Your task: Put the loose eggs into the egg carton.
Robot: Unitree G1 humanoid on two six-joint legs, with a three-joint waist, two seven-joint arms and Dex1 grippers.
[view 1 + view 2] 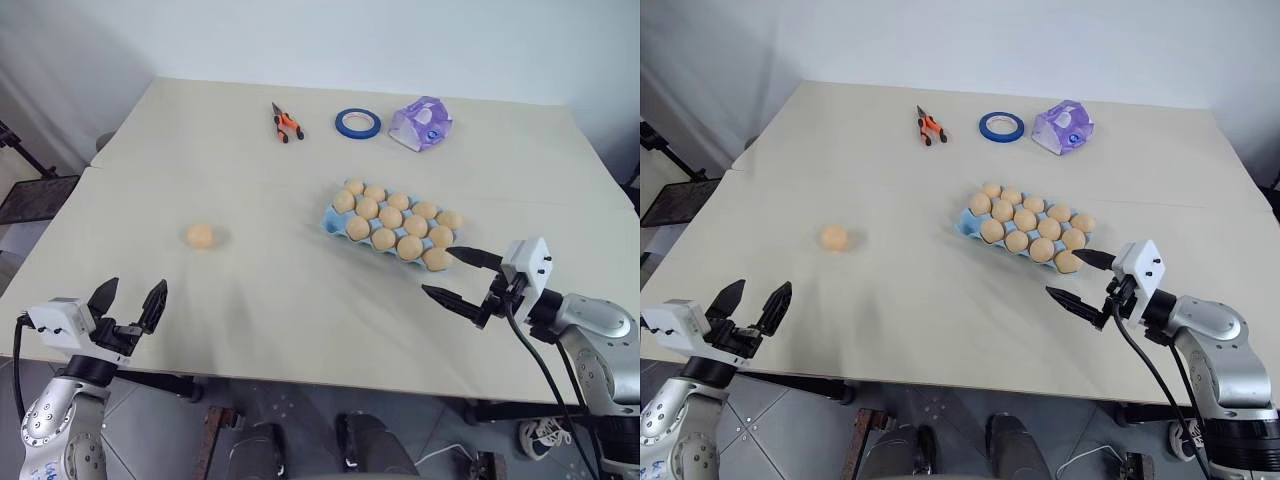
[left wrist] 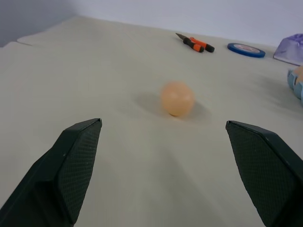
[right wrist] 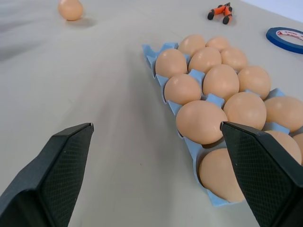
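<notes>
One loose egg [image 1: 200, 236], pale orange-tan, lies alone on the left half of the beige table [image 1: 250, 180]; it also sits ahead of the open fingers in the left wrist view [image 2: 177, 98]. The light blue egg carton [image 1: 333, 217] lies right of centre, its cups holding several eggs [image 3: 201, 121]. My left gripper [image 1: 128, 301] hovers open at the table's near left edge, well short of the loose egg. My right gripper [image 1: 462, 275] stands open just off the carton's near right end, empty.
At the far side of the table lie orange-handled pliers [image 1: 287, 123], a blue tape roll [image 1: 358, 123] and a purple-and-white packet [image 1: 421, 123]. A seam crosses the table. A black stand [image 1: 30, 170] is beyond the left edge.
</notes>
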